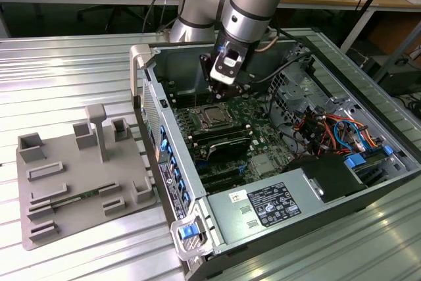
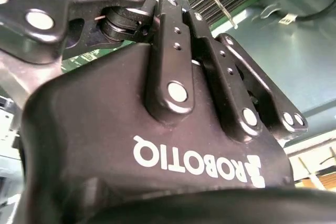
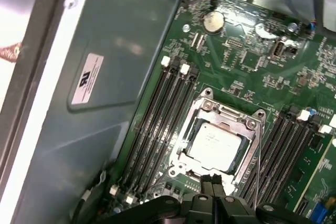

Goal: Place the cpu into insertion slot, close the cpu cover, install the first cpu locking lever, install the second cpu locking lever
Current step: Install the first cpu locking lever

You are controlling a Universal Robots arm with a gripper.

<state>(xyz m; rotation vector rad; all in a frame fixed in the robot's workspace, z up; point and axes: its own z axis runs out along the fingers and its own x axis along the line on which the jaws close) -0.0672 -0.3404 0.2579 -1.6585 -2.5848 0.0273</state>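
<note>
Look for the cpu (image 3: 215, 145) near the middle of the green board (image 3: 247, 61). It is a small flat square chip with its dull silver-grey metal top facing up, and it lies level in its seat. The cpu cover (image 3: 231, 115) is down around it. This thin shiny metal frame has bright edges bordering the chip on all four sides, and its cut-out centre leaves the chip's top bare. You cannot tell from these views whether the cover is locked.

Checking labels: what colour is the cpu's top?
The cpu is silver-grey; first wrist view shows it best.
</note>
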